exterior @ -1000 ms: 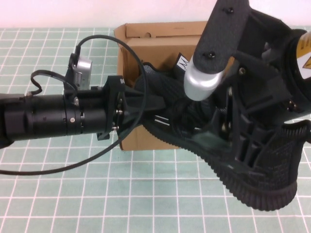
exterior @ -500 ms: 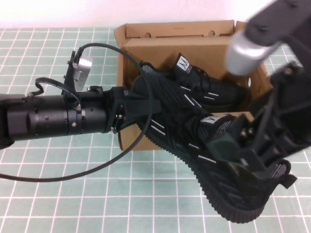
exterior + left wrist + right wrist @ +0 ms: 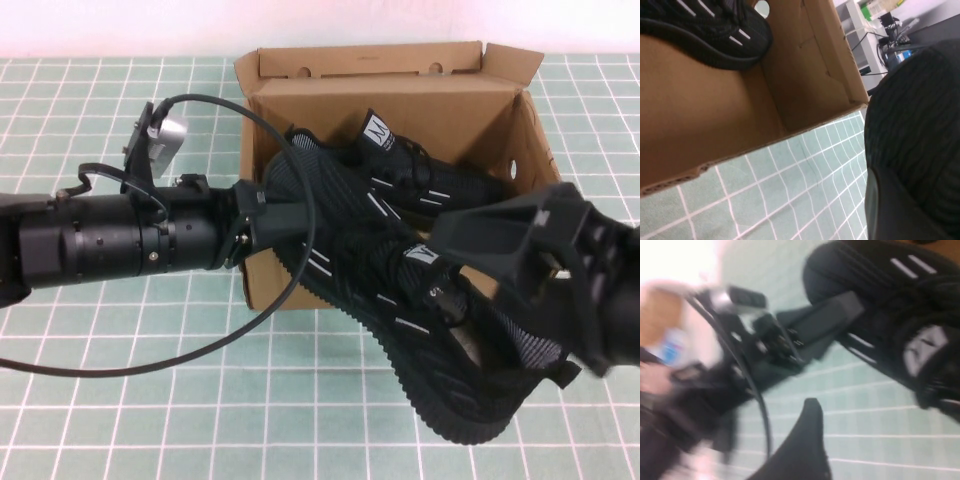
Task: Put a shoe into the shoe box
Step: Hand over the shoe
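A brown cardboard shoe box [image 3: 400,105] stands open at the back middle, with one black knit shoe [image 3: 430,180] lying inside. A second black shoe [image 3: 440,370] hangs slanted across the box's front wall, toe over the box and heel low over the mat. My left gripper [image 3: 285,215] reaches in from the left and is shut on that shoe's toe. In the left wrist view the shoe [image 3: 915,110] fills the space beside my finger [image 3: 890,210], with the box floor [image 3: 705,100] and the boxed shoe [image 3: 715,35] beyond. My right gripper [image 3: 455,310] hovers over the heel end, open and empty, with one finger [image 3: 807,440] visible.
A green grid cutting mat [image 3: 150,400] covers the table. The box's flaps stand up at the back [image 3: 370,58] and at the right [image 3: 515,65]. My left arm's cable [image 3: 200,350] loops over the mat in front of the box.
My right gripper has turned about a quarter turn at the same height and is still open. The shoe's heel has dropped lower. My left gripper still holds the toe.
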Motion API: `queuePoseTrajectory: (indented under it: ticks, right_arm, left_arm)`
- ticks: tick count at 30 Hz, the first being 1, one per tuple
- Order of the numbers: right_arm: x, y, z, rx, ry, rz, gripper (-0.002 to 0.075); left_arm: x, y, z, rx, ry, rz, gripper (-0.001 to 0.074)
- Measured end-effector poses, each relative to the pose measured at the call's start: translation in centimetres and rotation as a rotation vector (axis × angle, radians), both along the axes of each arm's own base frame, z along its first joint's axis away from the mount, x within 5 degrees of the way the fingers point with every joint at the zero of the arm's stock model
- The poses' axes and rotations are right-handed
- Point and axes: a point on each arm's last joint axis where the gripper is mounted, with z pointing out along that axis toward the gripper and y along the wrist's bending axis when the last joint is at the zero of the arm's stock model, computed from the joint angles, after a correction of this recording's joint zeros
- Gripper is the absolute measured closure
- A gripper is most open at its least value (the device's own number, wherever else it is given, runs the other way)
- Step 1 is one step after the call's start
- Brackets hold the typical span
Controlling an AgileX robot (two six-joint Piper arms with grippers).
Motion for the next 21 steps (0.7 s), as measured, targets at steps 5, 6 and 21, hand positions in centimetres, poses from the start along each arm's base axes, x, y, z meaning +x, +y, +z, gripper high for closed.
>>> queuePoseTrajectory:
  ticks: [5,6,21]
  right_arm:
    - [0.7,1.0,-2.4,0.126,0.073,-0.015,0.0064]
    - [0.9,1.2,-2.8,0.131,0.079,-0.016,0.0064]
    - [3.8,4.6,-5.7,0.110,0.034,-0.001,0.0064]
  left_arm:
    - [0.0,0.0,0.0,0.005,-0.010,-0.002,0.0574]
    - [0.0,0.0,0.0,0.005,-0.010,-0.002,0.0574]
    - [0.0,0.0,-0.1,0.011,-0.019,-0.007,0.0574]
